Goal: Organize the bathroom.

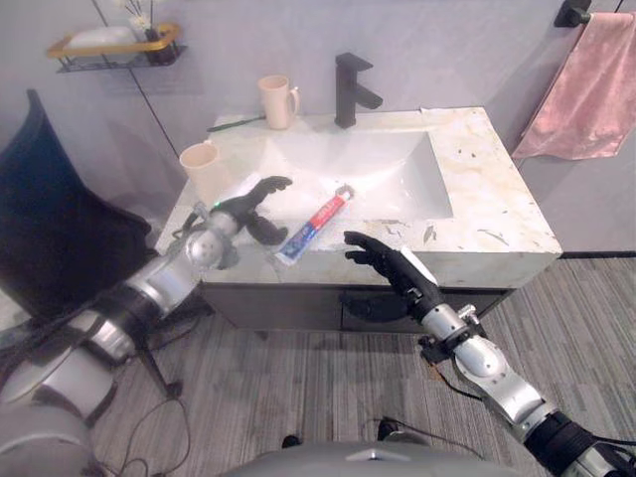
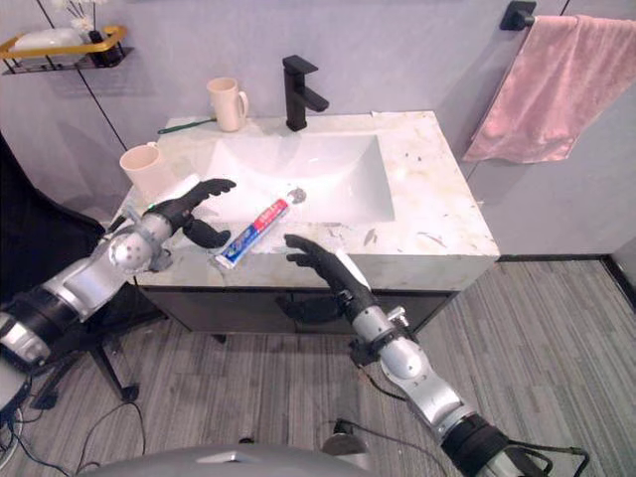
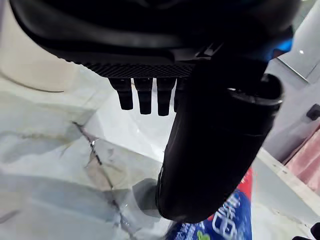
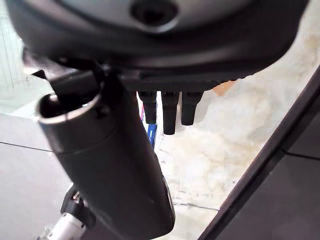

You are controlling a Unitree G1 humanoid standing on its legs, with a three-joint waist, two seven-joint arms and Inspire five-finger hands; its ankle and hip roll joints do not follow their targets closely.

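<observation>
A red, white and blue toothpaste tube lies flat on the marble counter, on the front rim of the sink basin, its cap toward the basin. My left hand hovers just left of the tube, open, fingers spread and thumb hanging down beside the tube's blue end. At the counter's front edge, my right hand is open, a little to the right of the tube, its fingers pointing at it. A beige cup stands behind the left hand. A second mug and a green toothbrush sit at the back left.
A black faucet rises behind the white basin. A pink towel hangs on the right wall. A yellow-rimmed wall shelf is at the upper left, and a black chair stands left of the counter.
</observation>
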